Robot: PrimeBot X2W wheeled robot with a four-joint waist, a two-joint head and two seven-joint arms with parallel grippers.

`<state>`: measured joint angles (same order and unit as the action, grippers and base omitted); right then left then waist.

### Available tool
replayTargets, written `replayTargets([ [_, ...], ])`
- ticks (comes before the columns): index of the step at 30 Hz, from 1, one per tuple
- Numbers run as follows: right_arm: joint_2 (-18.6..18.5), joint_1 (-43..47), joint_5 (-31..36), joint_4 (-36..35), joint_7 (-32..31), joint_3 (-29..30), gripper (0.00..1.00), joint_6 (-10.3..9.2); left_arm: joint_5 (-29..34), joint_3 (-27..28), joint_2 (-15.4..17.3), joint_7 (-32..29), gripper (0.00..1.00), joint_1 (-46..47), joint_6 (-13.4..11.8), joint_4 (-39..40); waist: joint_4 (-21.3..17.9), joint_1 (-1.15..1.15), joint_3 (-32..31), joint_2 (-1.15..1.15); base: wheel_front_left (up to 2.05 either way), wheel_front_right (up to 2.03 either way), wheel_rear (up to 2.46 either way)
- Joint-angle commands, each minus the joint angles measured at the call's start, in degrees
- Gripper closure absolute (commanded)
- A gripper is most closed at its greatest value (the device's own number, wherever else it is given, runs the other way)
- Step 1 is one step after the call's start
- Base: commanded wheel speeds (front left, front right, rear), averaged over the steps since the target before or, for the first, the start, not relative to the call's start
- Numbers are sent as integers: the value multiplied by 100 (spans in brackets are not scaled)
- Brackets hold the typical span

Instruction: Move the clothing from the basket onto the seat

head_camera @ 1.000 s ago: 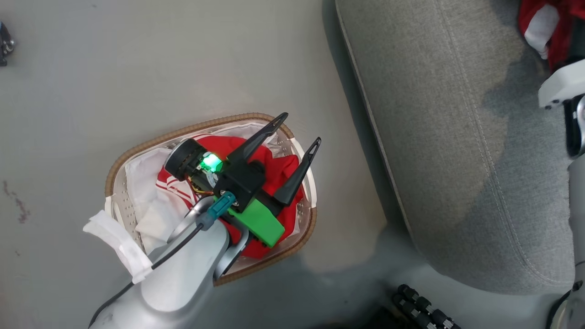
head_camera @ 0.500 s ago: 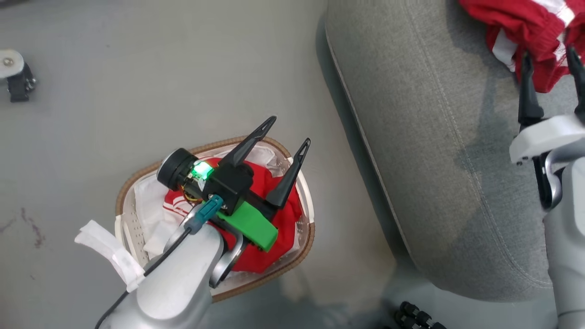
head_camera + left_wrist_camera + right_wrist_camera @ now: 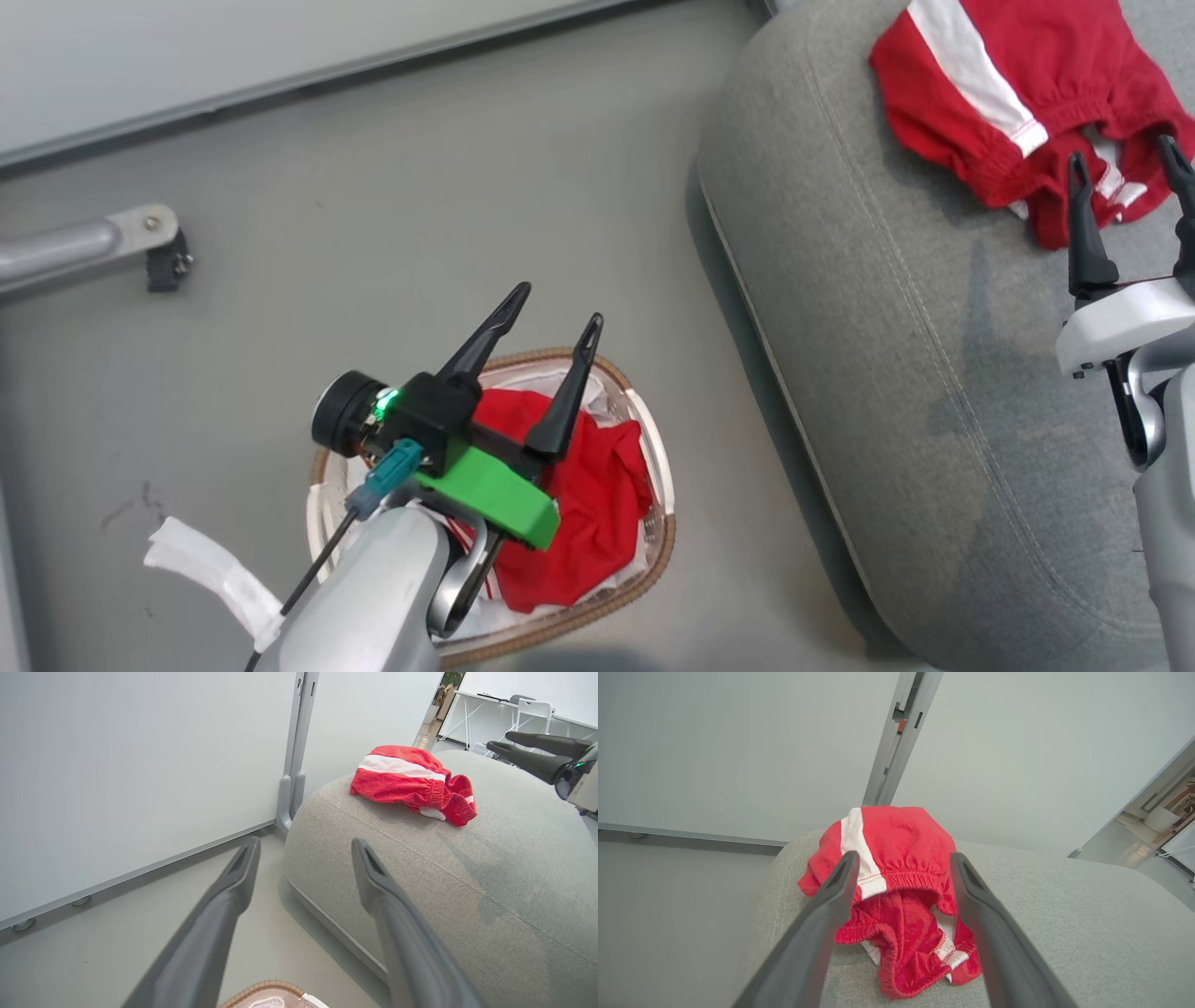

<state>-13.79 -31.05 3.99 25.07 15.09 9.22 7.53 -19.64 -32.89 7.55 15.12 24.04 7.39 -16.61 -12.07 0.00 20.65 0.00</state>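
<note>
On the seat (image 3: 887, 373) the red shorts (image 3: 980, 93) lie released, right jaws newly spread and empty; left jaws gape empty over the basket (image 3: 665, 541), its shirt (image 3: 588, 504) next.

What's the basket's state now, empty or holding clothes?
Not empty. A red shirt lies bunched in the basket, beneath the open left claw. The red shorts lie on the seat.

Our left gripper (image 3: 558, 305), two long dark tapered fingers on a black wrist block (image 3: 431, 411) with a green plastic mount (image 3: 485, 490), has its fingers spread wide and empty. It slants up from our pale silver forearm (image 3: 373, 597). Our right gripper (image 3: 1122, 154) likewise gapes empty, its fingers pointing up from a white wrist housing (image 3: 1120, 327).
</note>
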Motion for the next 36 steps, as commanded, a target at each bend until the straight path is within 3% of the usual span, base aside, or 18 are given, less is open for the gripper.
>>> replayTargets([
  [1, -19, 85, -50, -25, 12, -48, 0, -8, -31, 135, -35, 5, 0, -166, 17, 38, 354, 0, -523, 0, 0, 0, 0],
  [11, 390, 168, -252, -48, 12, -249, 0, -8, 122, 1537, -262, 5, 0, -1017, 16, 173, 716, 0, -1284, 0, 0, 0, 0],
  [21, 1001, 883, -587, -373, 12, -632, 0, -8, 331, 2994, -418, 4, 0, -1905, -36, 293, 858, 0, -1490, 0, 0, 0, 0],
  [36, 1080, 2151, -1130, -1108, 12, -895, 0, -8, 210, 3118, -463, 5, 0, -2412, 6, 298, 1037, 0, -1636, 0, 0, 0, 0],
])
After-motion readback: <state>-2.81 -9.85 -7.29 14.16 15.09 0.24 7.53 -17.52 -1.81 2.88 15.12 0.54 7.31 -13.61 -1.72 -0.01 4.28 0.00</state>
